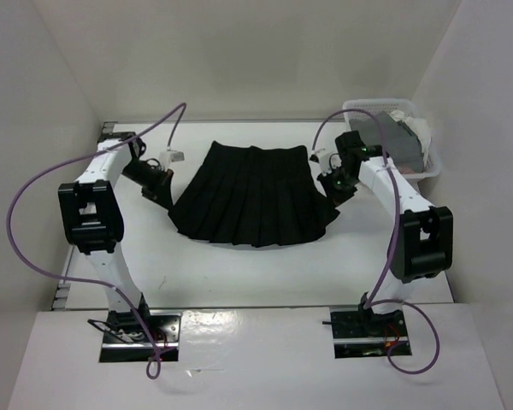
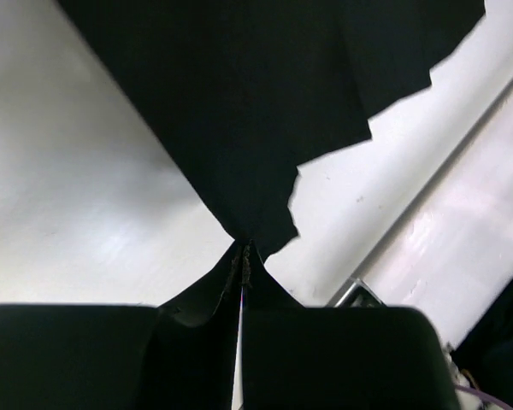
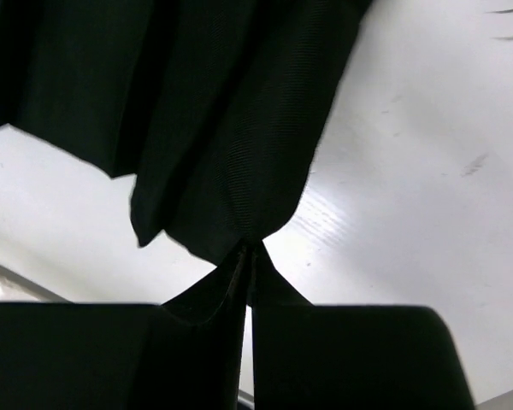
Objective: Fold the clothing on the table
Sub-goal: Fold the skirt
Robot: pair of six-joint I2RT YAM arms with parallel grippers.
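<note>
The left arm rises from its base at 7 o'clock, bends at the elbow and reaches inward. Its wrist is low over the table at the skirt's 8 o'clock corner. The right arm mirrors it from 5 o'clock, with its wrist at the skirt's 4 o'clock side. Purple cables loop loosely off both arms.

In the left wrist view the left jaws are closed, pinching a point of the black fabric that spreads out beyond them. The right wrist view shows the same: the right jaws are shut on a gathered tip of cloth near the hem.

The black pleated skirt is spread over the middle of the table with its hem corners held up, its narrow waistband toward 12 o'clock and its flared hem curving toward 6 o'clock. Its hem edge is jagged in the left wrist view and falls in soft folds in the right wrist view.

A broad band of bare table lies at 6 o'clock, between the hem and the arm bases. A narrower strip lies at 12 o'clock, ahead of the waistband. White walls close in on both sides and at the back. A white mesh basket holding a grey garment sits in the 2 o'clock corner, just behind the right wrist.
</note>
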